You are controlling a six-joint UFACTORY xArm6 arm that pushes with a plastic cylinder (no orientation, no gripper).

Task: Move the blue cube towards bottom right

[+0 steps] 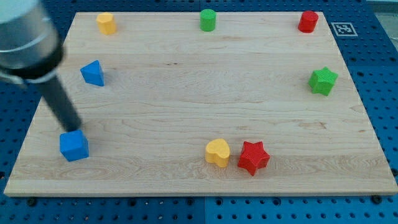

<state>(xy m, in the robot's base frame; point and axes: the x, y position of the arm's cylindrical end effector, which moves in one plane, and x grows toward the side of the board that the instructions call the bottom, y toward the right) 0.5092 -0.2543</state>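
blue is the colour to watch: the blue cube (74, 146) sits near the view's bottom left corner of the pale wooden tabletop (186, 93), and my tip (77, 129) is right at its upper edge, touching or as good as touching, the dark rod slanting down from the view's top left. there is no claw on this arm at all, only the rod, so nothing opens, closes or holds anything here.

here's the relation that matters: the cube lies just below my tip. a shove from this spot looks likely to send it mostly down the view, towards the near edge, not across. to drive it bottom right, i judge the tip wants to sit on the cube's upper left side first.

the lane to the right runs towards the yellow heart (217, 152) and the red star (253, 157), which sit side by side, well apart from the cube. the blue triangular block (92, 73) waits higher up the left side, out of the way.
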